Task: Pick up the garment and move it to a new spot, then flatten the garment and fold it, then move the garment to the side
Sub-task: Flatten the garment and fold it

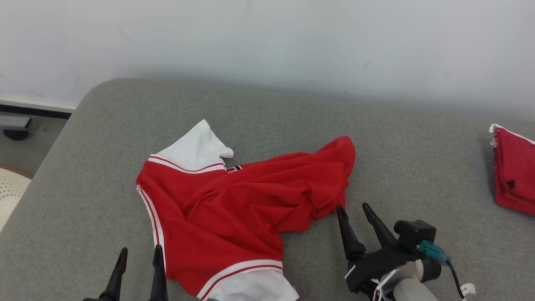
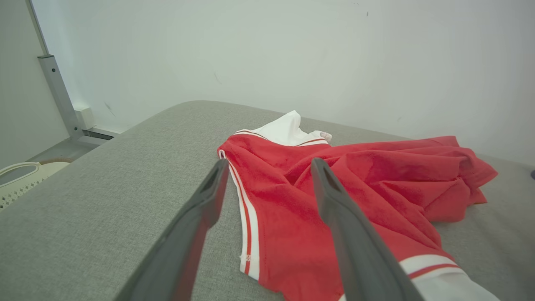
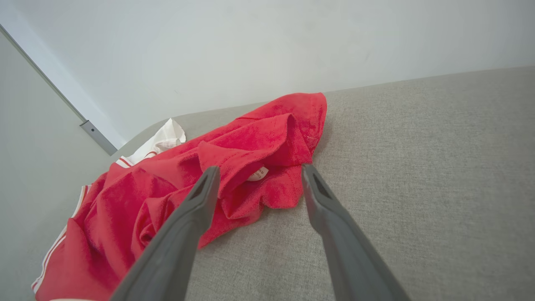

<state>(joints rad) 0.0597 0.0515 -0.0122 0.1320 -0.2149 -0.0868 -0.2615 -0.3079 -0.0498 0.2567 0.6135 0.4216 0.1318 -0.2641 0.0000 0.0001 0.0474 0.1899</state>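
Note:
A red garment [image 1: 234,205] with white sleeves and white-striped trim lies crumpled on the grey padded surface [image 1: 104,138]. My left gripper [image 1: 140,255] stands open at the bottom left, just beside the garment's striped left edge, with nothing between its fingers. In the left wrist view the garment [image 2: 334,184] spreads ahead of the left gripper [image 2: 269,167]. My right gripper [image 1: 354,211] is open at the garment's lower right corner, fingertips just off the cloth. From the right wrist, the bunched red hem [image 3: 267,167] with a small white label lies between the tips of the right gripper [image 3: 259,173].
Another red folded cloth [image 1: 513,171] lies at the surface's right edge. A pale wall [image 1: 267,42] runs behind. At the far left the floor holds a cream perforated basket [image 1: 10,188] and a metal post [image 2: 58,92].

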